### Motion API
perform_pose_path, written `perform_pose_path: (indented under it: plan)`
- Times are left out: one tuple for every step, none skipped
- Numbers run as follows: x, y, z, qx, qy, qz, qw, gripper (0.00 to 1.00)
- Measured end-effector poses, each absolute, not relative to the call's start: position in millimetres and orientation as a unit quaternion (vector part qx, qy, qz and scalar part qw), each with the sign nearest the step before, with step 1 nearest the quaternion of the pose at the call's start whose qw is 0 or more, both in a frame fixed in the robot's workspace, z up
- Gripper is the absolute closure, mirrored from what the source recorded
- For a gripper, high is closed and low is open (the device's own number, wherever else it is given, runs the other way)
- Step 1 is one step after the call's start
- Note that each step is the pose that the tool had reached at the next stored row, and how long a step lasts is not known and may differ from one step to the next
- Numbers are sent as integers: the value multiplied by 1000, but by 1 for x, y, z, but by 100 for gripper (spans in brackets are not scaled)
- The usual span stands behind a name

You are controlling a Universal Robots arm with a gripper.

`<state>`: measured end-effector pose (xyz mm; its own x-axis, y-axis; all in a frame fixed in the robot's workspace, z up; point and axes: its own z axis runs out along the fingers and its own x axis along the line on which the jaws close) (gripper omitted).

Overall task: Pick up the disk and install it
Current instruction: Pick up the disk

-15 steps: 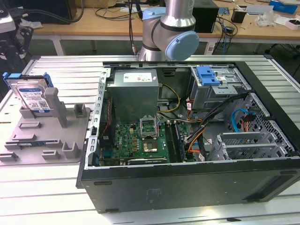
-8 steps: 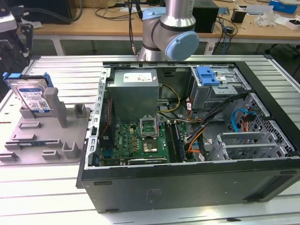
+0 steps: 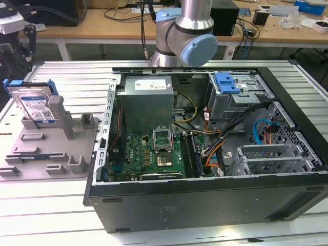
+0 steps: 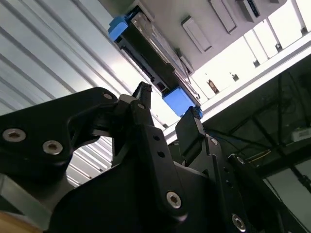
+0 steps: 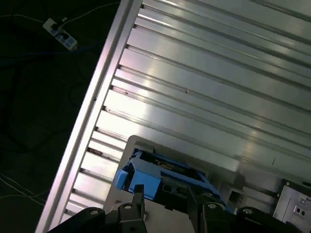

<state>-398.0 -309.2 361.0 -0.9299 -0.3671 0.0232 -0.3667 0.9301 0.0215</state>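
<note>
The disk (image 3: 35, 105) stands upright in a slot of the grey fixture (image 3: 56, 148) at the exterior view's left. It is silver with a white-and-blue label and a blue carrier rail. In the second wrist view the disk (image 4: 148, 53) lies just beyond my gripper (image 4: 169, 102). Its black fingers (image 4: 141, 104) stand apart with nothing between them. In the first wrist view the disk's blue carrier (image 5: 146, 174) sits right by the gripper (image 5: 165, 194), which does not touch it. The arm's base (image 3: 184, 36) rises at the back.
An open computer case (image 3: 205, 200) takes up the middle and the exterior view's right. Inside it is a metal drive cage topped by a blue bracket (image 3: 229, 83). The ribbed aluminium table (image 5: 218, 82) ends at an edge (image 5: 97, 97) close to the fixture.
</note>
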Motion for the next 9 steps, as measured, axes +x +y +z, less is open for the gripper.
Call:
perform_pose_path:
  plan:
    - [-398,-309,361,199,-980,-8,14,52]
    - [-398,-309,361,209,-978,-8,14,52]
    - [-398,-309,361,221,-975,-8,14,52]
    - [-398,-309,361,230,-973,-8,14,52]
    - [-398,-309,361,244,-970,-8,14,52]
    - [-398,-309,361,260,-966,-7,14,52]
    - [-398,-309,361,274,-962,-7,14,52]
    - [-398,-309,361,287,-958,-7,14,52]
    - [-398,-309,361,296,-955,-7,14,52]
